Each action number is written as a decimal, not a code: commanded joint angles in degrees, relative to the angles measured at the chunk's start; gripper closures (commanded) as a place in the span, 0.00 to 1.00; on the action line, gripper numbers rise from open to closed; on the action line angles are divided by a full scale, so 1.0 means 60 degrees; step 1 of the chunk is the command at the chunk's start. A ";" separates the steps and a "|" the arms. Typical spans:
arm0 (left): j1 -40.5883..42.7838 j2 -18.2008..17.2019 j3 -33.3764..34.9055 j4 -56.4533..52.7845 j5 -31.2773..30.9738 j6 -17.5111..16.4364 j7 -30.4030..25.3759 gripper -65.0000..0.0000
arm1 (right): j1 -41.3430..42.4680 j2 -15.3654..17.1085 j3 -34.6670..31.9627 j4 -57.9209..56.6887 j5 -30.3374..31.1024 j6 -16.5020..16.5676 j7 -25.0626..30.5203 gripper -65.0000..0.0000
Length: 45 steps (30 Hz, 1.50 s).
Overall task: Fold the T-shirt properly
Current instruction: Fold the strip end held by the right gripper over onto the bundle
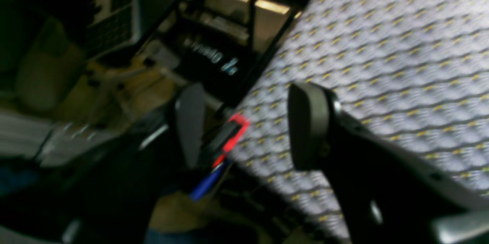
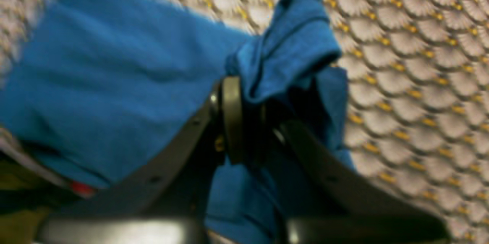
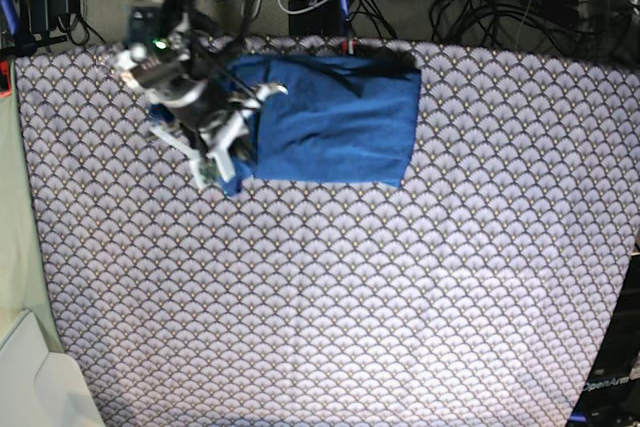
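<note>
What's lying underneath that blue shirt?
The T-shirt lies on the scallop-patterned cloth, which shows all around it. The right gripper has its jaws shut on a bunched bit of fabric. Anything directly beneath the shirt is covered, so it cannot be seen.

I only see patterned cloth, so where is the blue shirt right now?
In the base view the T-shirt lies at the table's far edge, left of centre, with the right gripper pinching its bunched left end.

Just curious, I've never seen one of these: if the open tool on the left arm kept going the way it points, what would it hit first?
Probably the scallop-patterned cloth: the left tool points at its edge, nothing between. Depth is unclear; it might pass the edge.
</note>
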<state>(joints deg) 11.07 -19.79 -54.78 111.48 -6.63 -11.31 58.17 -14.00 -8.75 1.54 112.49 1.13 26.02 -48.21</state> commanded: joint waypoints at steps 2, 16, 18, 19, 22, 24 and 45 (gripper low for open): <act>-0.0094 -0.0211 -0.0078 0.0138 -0.0074 0.0046 -0.0252 0.48 | 0.0275 -0.0041 -0.0323 -0.0015 0.0670 -0.0857 0.0247 1.00; 0.0243 -0.0342 -0.0356 0.0138 -0.0074 0.0046 -0.0252 0.48 | 0.0626 -0.0041 -0.0953 -0.1949 0.3717 -0.3553 0.1126 1.00; 0.0243 -0.0386 -0.0342 0.0152 -0.0074 0.0046 -0.0252 0.48 | 0.0685 -0.0041 -0.1334 -0.2228 0.3820 -0.3553 0.1155 1.00; 0.0243 -0.0430 -0.0342 0.0152 -0.0074 0.0046 -0.0252 0.48 | 0.0758 -0.0041 -0.1568 -0.2316 0.3805 -0.3553 0.1258 1.00; 0.0243 -0.0562 -0.0298 0.0152 -0.0074 0.0046 -0.0252 0.48 | 0.0817 -0.0041 -0.2389 -0.2565 0.3790 -0.3582 0.1653 1.00; 0.0243 -0.0562 -0.0298 0.0152 -0.0074 0.0046 -0.0252 0.48 | 0.0890 -0.0041 -0.2858 -0.2755 0.3790 -0.3597 0.1756 1.00; 0.0184 -0.0504 -0.0269 0.0138 -0.0074 0.0046 -0.0223 0.48 | 0.2326 -0.0041 -0.3737 -0.4338 0.4699 -0.3597 0.1946 1.00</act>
<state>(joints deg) 12.60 -21.74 -56.14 111.48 -7.35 -11.35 57.93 -1.26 -8.21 -20.40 85.58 28.12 4.10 -37.82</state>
